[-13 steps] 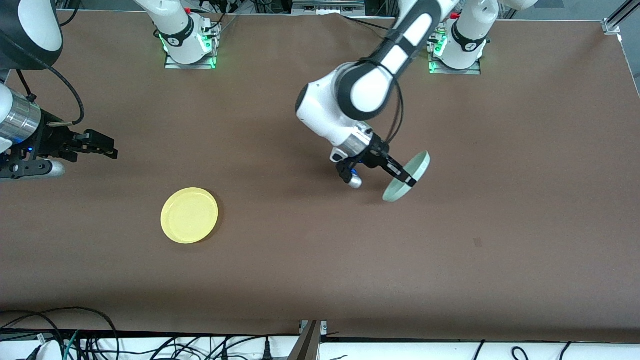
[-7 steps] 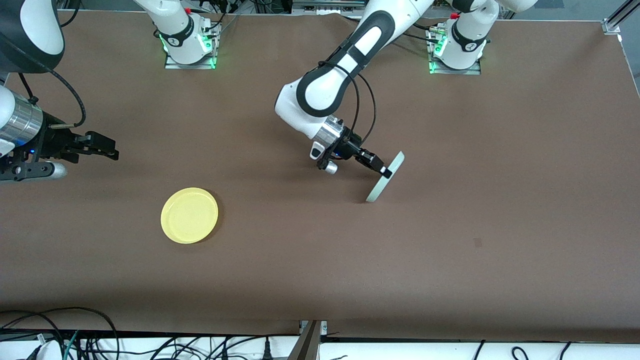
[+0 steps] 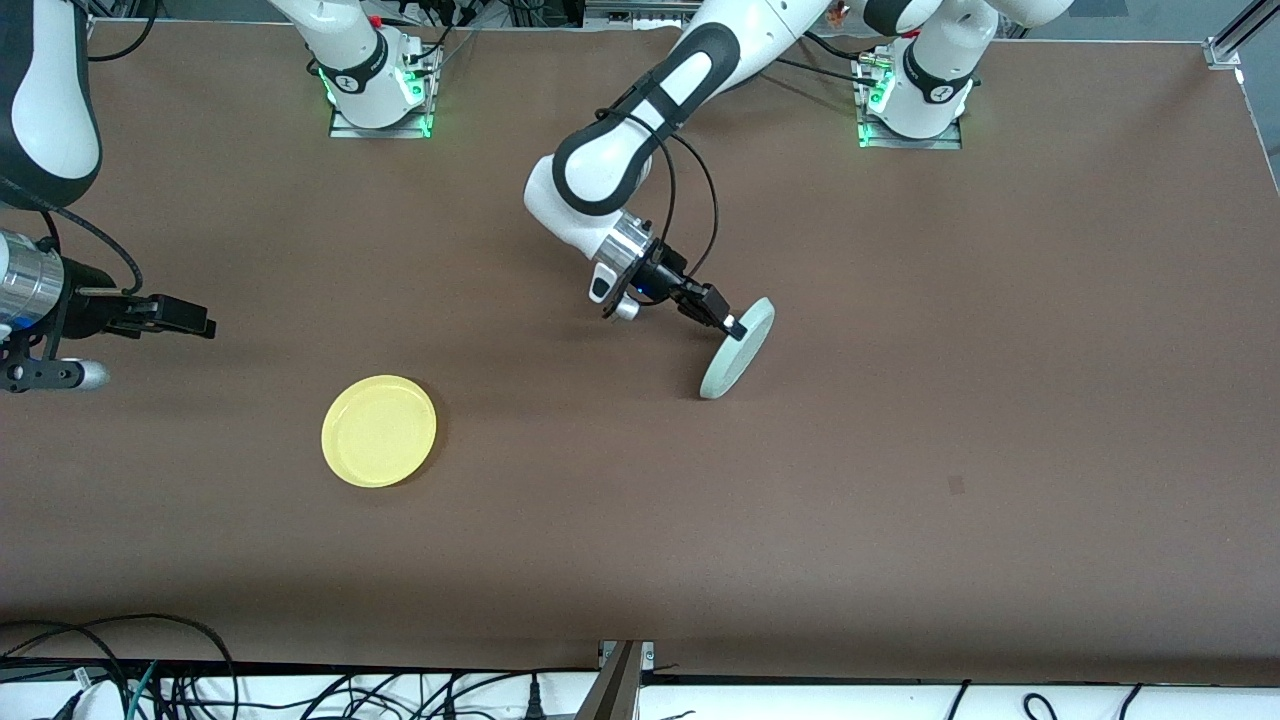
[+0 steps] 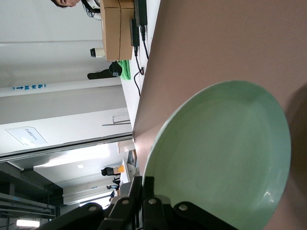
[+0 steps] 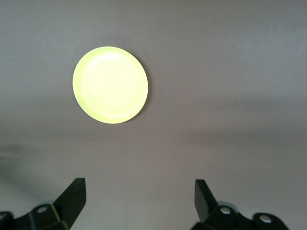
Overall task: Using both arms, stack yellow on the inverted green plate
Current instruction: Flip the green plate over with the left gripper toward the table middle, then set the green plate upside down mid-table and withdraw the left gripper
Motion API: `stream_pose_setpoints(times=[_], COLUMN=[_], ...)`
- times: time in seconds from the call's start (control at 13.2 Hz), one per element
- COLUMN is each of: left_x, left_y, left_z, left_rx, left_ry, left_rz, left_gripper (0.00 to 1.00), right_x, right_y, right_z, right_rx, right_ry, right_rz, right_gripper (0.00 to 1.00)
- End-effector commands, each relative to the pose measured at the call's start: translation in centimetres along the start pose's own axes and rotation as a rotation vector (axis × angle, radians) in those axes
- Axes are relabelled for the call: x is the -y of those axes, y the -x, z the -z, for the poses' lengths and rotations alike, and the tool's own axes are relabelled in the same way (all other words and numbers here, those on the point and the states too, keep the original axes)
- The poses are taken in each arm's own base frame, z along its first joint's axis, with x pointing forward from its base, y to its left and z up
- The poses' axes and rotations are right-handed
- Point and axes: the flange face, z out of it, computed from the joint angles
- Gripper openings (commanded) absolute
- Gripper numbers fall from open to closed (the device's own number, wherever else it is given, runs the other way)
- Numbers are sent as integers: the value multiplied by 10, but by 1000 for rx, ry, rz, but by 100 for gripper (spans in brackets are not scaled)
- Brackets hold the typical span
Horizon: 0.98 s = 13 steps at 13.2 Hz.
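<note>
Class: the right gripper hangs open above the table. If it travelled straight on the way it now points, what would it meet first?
Probably bare table. The right gripper aims past the yellow plate, which sits off its centre line; depth is uncertain.

Green plate (image 3: 737, 348) now flipped past vertical.

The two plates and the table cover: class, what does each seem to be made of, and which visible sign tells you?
Yellow plate: probably smooth moulded plastic; even bright colour, soft sheen, plain raised rim.
Green plate, held on edge by the left pincer: likely the same kind of plastic; uniform pale mint, faint gloss, thin rim.
Table cover: matte brown, paper-like or fabric sheet; no shine. Which, I cannot tell.
</note>
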Motion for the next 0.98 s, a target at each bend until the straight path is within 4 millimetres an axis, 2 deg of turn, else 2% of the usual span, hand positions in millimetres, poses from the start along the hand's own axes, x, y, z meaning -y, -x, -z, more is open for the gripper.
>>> stream_pose_setpoints(times=[0.0, 0.08, 0.15, 0.23, 0.38, 0.53, 0.68, 0.76, 0.83, 0.91], left_x=[-23, -29, -35, -41, -28, -3, 29, 41, 48, 42], left_y=[1, 5, 10, 13, 3, -9, -33, -46, -57, -62], left_z=[14, 25, 36, 45, 67, 85, 77, 64, 47, 40], left_rx=[-2, -15, -22, -25, -24, 33, 96, 123, 154, 167], left_ry=[57, 78, 98, 146, 314, 536, 796, 922, 1010, 1073], left_rz=[11, -3, -17, -28, 26, 90, 208, 251, 285, 305], left_gripper=[0, 0, 56, 100, 100, 100, 100, 100, 100, 100], right_x=[9, 12, 17, 18, 20, 20, 19, 19, 20, 26], right_y=[1, 3, 4, 5, 5, 4, 4, 4, 6, 9], right_z=[8, 12, 15, 15, 15, 16, 16, 16, 18, 25], right_rx=[-8, -17, -19, -21, -21, -22, -24, -24, -27, -38], right_ry=[-7, -9, -7, -9, -7, -7, -7, -7, -7, -7], right_rz=[16, 21, 30, 33, 35, 35, 35, 35, 35, 45], right_gripper=[100, 100, 100, 100, 100, 100, 100, 100, 100, 100])
